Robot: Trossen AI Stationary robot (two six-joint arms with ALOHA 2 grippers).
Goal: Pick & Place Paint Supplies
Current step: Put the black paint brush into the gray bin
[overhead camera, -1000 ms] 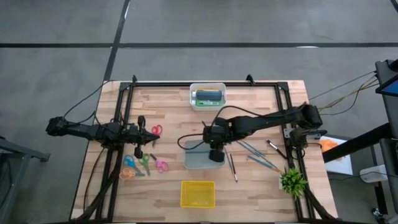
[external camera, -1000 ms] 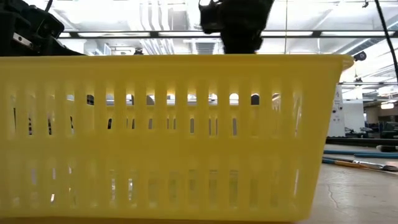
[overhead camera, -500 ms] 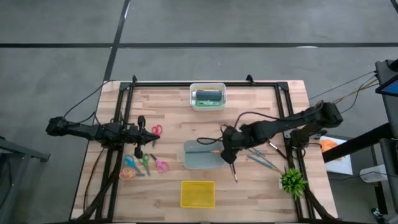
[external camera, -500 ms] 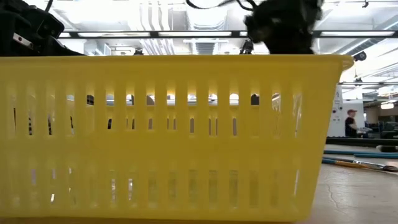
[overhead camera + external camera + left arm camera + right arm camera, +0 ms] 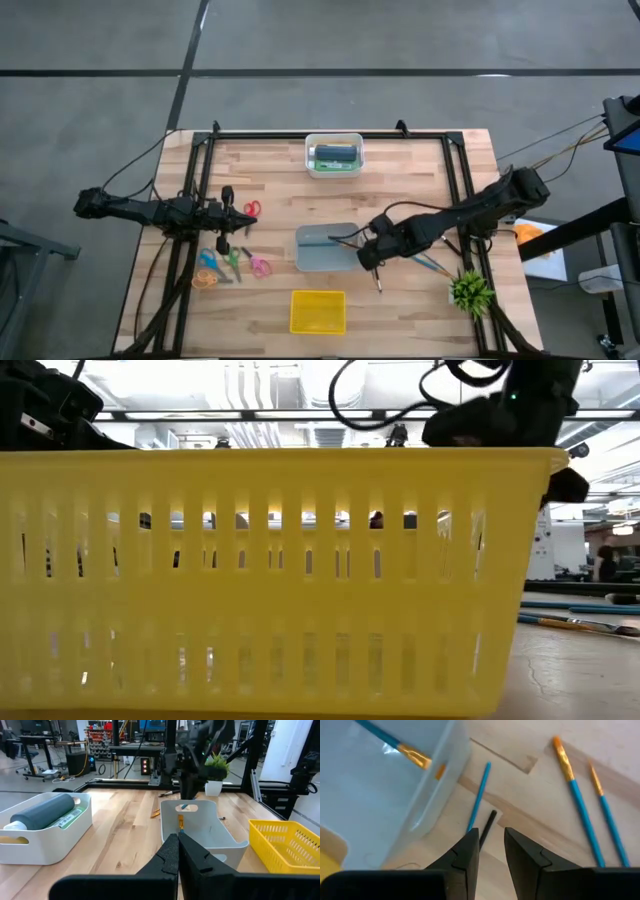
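Right wrist view has the right gripper (image 5: 491, 851) low over the wood with its fingers a little apart and nothing between them. Just ahead of the tips lie a blue brush handle (image 5: 479, 796) and a thin dark brush (image 5: 487, 824), side by side on the table right next to the wall of the grey bin (image 5: 427, 800). Inside that bin you can see one blue brush with a gold ferrule (image 5: 395, 744). Further out on the boards are two more blue brushes with orange tips (image 5: 575, 795), near each other.

From overhead the right gripper (image 5: 369, 256) sits at the bin's right edge (image 5: 325, 262), with a loose brush (image 5: 378, 280) below it and the other brushes (image 5: 428, 262) off to its right, toward the green plant (image 5: 470, 291). The white bin (image 5: 334, 155) at the far edge holds a dark tube, and the yellow basket (image 5: 318, 311) is at the near edge.

Left gripper (image 5: 222, 246) is parked on the left side with its fingers pressed shut, next to the scissors (image 5: 232, 262).
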